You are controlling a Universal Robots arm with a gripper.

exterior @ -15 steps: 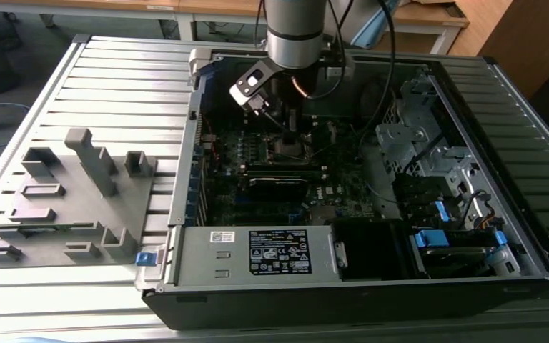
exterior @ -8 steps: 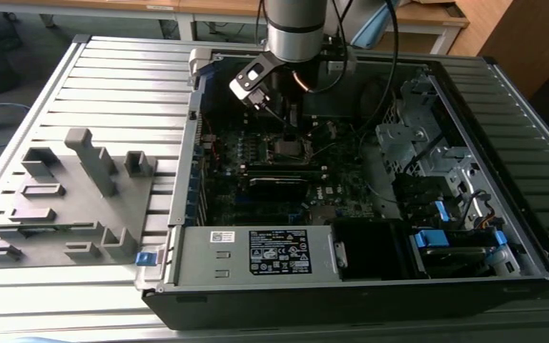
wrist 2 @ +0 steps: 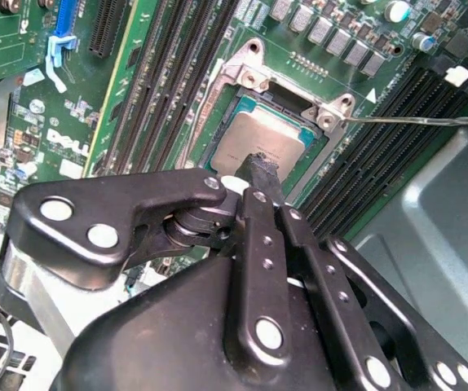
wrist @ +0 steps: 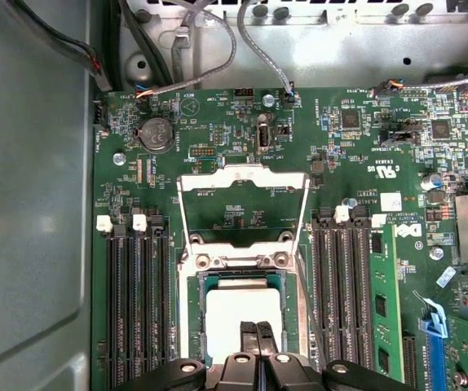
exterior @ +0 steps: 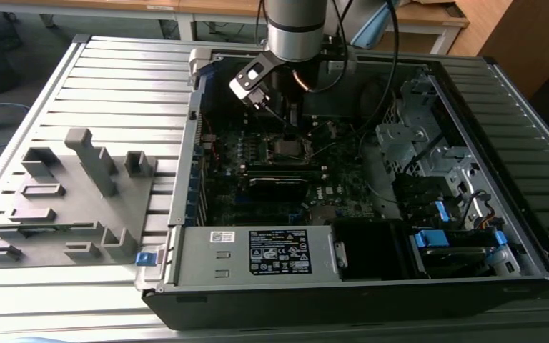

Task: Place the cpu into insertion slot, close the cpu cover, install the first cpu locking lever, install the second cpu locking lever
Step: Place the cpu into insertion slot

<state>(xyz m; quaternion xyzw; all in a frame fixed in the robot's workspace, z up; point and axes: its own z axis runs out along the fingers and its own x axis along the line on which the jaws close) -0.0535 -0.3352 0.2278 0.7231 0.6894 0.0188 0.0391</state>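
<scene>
Over the insertion slot [wrist: 193, 326], the gripper [wrist: 257, 332] meets the cpu [wrist: 234, 314].
Its fingers are pressed together holding nothing, tips above the seated chip; the cpu cover [wrist: 242, 173] stands hinged open.

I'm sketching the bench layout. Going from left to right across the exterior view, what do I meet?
Grey fixture block → insertion slot on the motherboard → silver drive cage.
</scene>
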